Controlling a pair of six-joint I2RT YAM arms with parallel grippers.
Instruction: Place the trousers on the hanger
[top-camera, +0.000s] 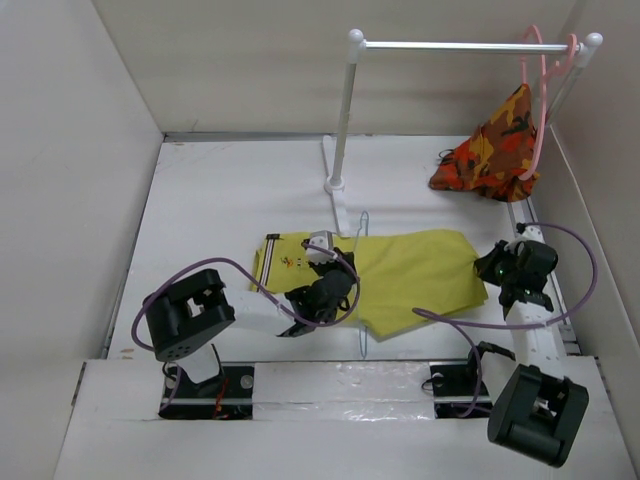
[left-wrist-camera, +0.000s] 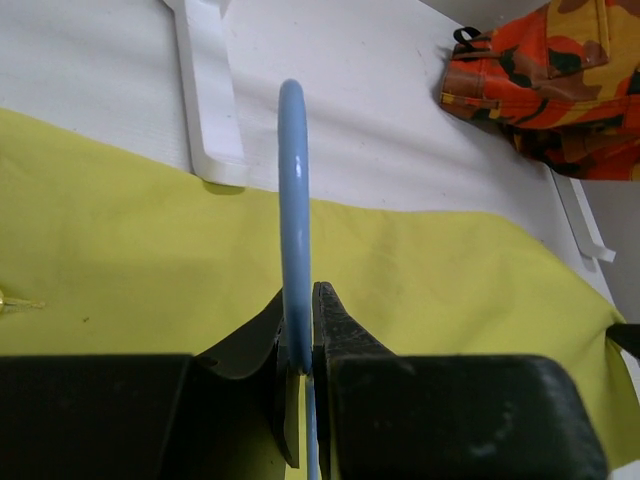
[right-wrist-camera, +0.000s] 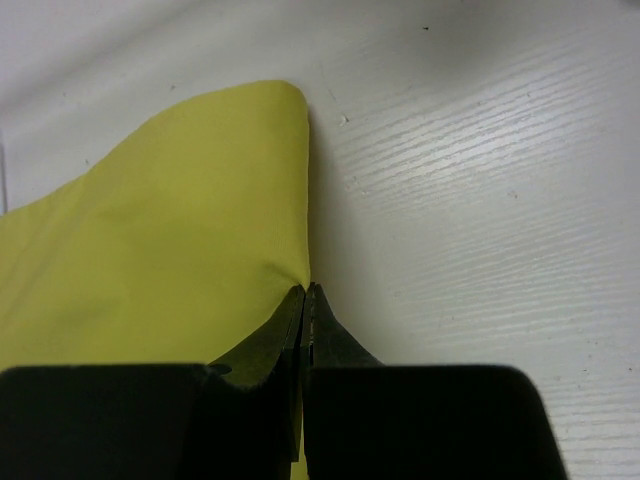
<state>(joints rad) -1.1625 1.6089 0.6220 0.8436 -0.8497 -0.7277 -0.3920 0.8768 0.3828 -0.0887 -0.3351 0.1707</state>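
The mustard-yellow trousers lie folded flat on the white table, waistband with a small logo at the left. The pale-blue wire hanger lies across them, one end toward the rack. My left gripper is shut on the hanger over the yellow cloth. My right gripper is shut on the right edge of the trousers, its jaws pinching the cloth's hem just above the table.
A white clothes rack stands at the back, its foot near the trousers. A pink hanger carries an orange camouflage garment at the back right, also in the left wrist view. White walls enclose the table.
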